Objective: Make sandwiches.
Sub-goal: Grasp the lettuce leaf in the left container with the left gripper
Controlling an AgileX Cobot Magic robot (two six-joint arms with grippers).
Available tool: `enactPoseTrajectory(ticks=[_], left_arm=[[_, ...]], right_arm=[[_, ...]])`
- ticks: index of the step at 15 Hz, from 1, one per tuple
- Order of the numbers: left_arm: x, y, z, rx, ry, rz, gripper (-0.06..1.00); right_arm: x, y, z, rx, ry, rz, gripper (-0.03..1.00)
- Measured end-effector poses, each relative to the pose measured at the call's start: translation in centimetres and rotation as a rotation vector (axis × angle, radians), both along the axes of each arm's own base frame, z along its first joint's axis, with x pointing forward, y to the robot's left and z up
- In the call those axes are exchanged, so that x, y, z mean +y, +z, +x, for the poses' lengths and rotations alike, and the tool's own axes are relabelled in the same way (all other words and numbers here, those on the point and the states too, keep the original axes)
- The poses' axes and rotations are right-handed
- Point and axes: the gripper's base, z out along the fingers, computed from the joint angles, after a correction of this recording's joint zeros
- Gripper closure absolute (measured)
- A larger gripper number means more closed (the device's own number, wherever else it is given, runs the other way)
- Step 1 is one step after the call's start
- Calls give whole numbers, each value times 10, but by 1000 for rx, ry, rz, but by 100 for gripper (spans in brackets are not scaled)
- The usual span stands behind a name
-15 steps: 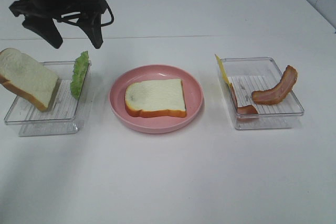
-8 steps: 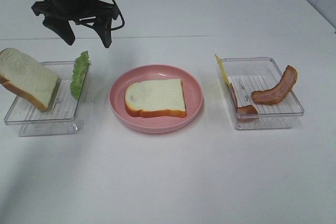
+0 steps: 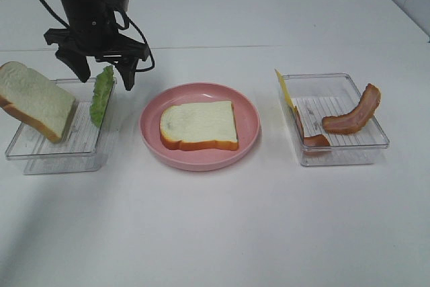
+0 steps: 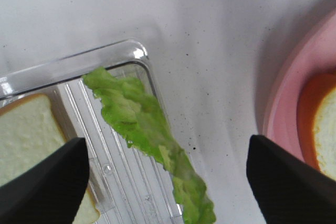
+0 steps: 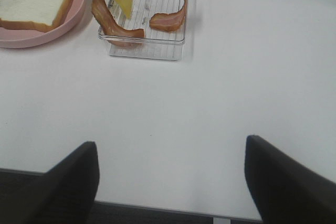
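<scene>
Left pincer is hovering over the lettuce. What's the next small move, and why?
Probably lower the left pincer straight down and close on the lettuce leaf. Its jaws stand open, lined up either side of the leaf. The leaf stands on edge against the wall of the tray, and the bread slice on the pink plate is bare.

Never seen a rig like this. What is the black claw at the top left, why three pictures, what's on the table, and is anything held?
It is a two-armed robot, each arm ending in a two-finger gripper. One picture looks down from a high camera; the other two come from cameras on the wrists. The claw is the left gripper, open above the lettuce, which leans in the left tray beside a tilted bread slice. A pink plate holds a flat bread slice. The right tray holds two bacon strips and a cheese square. The right gripper is open over the table. Nothing is held.
</scene>
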Motion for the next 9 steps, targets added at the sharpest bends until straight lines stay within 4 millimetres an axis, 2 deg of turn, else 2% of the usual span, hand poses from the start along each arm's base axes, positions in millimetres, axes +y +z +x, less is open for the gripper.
enactPoseTrajectory(ticks=[4, 6, 9], left_arm=[[1, -1, 1, -2, -4, 18, 35], [3, -1, 1, -6, -7, 31, 53], [3, -1, 1, -9, -34, 45, 90]], right_arm=[[0, 0, 0, 0, 0, 0, 21], [0, 0, 0, 0, 0, 0, 21], [0, 0, 0, 0, 0, 0, 21]])
